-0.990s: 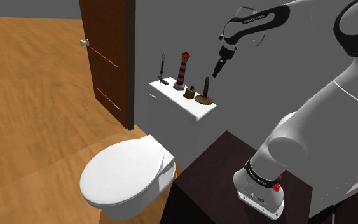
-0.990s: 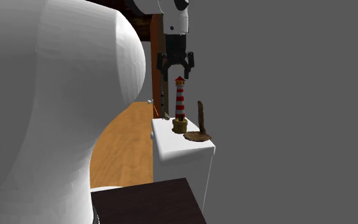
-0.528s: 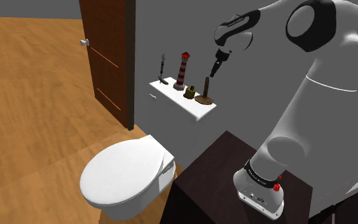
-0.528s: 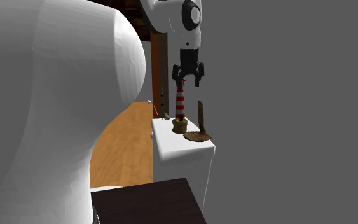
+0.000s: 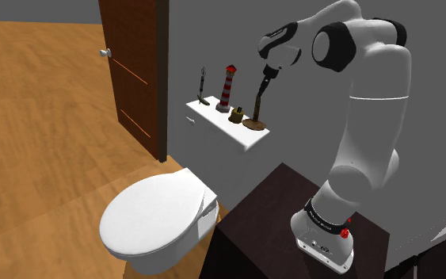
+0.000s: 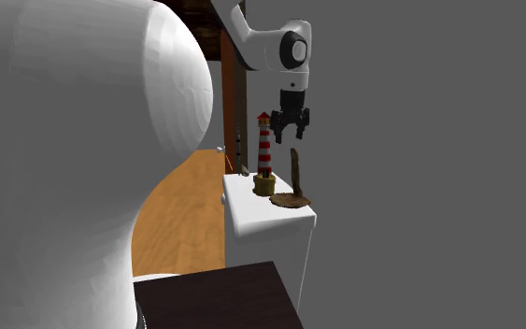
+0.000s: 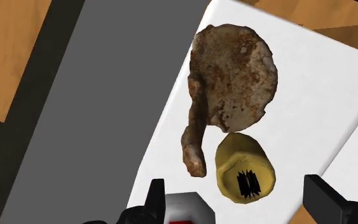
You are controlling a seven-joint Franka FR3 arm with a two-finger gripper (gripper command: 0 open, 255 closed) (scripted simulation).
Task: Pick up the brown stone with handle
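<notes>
The brown stone with handle (image 6: 293, 198) sits on the white toilet-tank lid (image 6: 272, 222), at the end towards the stand. Its handle stands upright just beside a yellow pot (image 7: 229, 154) and near a striped lighthouse (image 6: 264, 150). The tool (image 6: 292, 133) hangs above the handle, fingers spread and holding nothing. It looks centred nearer the pot, so I judge it should shift over the handle, descend straight so the fingers straddle it, then close without nudging the neighbours.

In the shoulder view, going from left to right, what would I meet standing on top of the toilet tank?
Thin dark stick → red-and-white lighthouse → yellow pot → brown stone with handle.
</notes>
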